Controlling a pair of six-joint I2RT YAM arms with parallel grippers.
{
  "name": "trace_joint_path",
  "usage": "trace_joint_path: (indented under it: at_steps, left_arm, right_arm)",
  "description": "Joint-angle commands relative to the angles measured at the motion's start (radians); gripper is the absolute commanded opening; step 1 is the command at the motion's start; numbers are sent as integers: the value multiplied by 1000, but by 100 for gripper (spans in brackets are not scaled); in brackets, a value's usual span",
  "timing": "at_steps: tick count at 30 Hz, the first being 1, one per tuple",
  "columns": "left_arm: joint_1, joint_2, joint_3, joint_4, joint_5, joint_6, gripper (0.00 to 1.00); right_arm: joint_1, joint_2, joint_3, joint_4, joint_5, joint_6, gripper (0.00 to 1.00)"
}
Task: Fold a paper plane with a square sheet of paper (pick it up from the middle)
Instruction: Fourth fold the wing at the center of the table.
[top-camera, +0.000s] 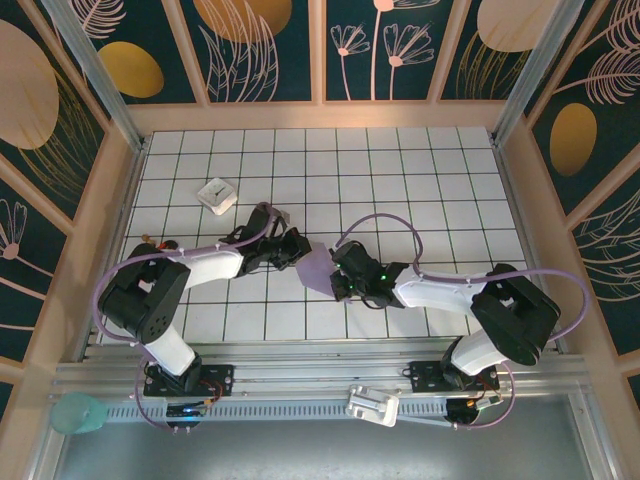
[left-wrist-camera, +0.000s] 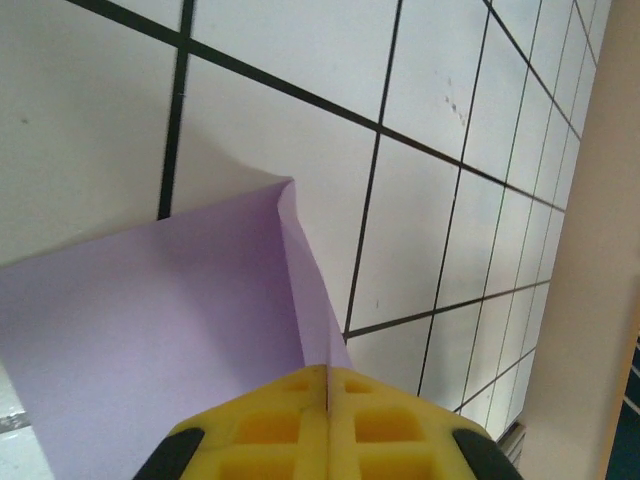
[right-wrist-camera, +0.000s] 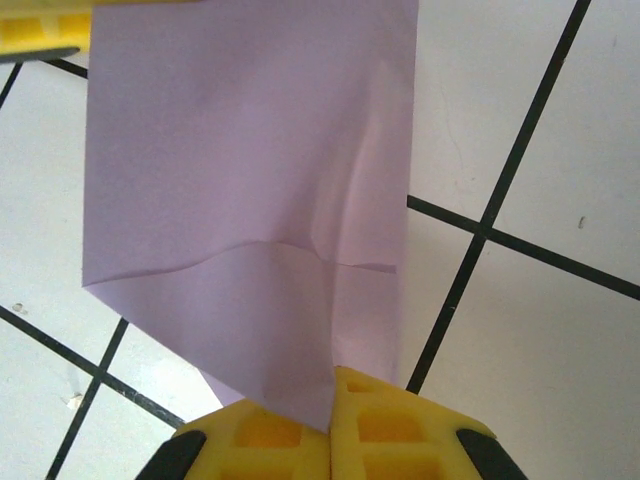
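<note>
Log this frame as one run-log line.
left gripper: shut on lavender paper | right gripper: shut on lavender paper | state: creased, spanning both grippers

The square sheet of paper is plain lavender-purple, with no print. The left pincer and the right pincer have bright yellow pads with black behind them. The table is white, ruled in a dark square grid. The walls are deep teal with gold ovals and pale line-drawn plants. The small block is white, with what may be a dark mark.
</note>
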Motion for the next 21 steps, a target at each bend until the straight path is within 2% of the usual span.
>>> trace_joint_path:
  at_steps: [1, 5, 15, 21]
  left_arm:
    - [9, 26, 35, -75, 21, 47, 4]
    - [12, 39, 64, -121, 31, 68, 0]
    - [27, 42, 124, -181, 60, 76, 0]
    - [29, 74, 150, -205, 61, 95, 0]
  right_arm:
    - [17, -1, 2, -39, 50, -37, 6]
    - [36, 13, 20, -68, 83, -56, 6]
    - [62, 34, 52, -131, 142, -77, 6]
    - [55, 32, 50, -111, 103, -74, 5]
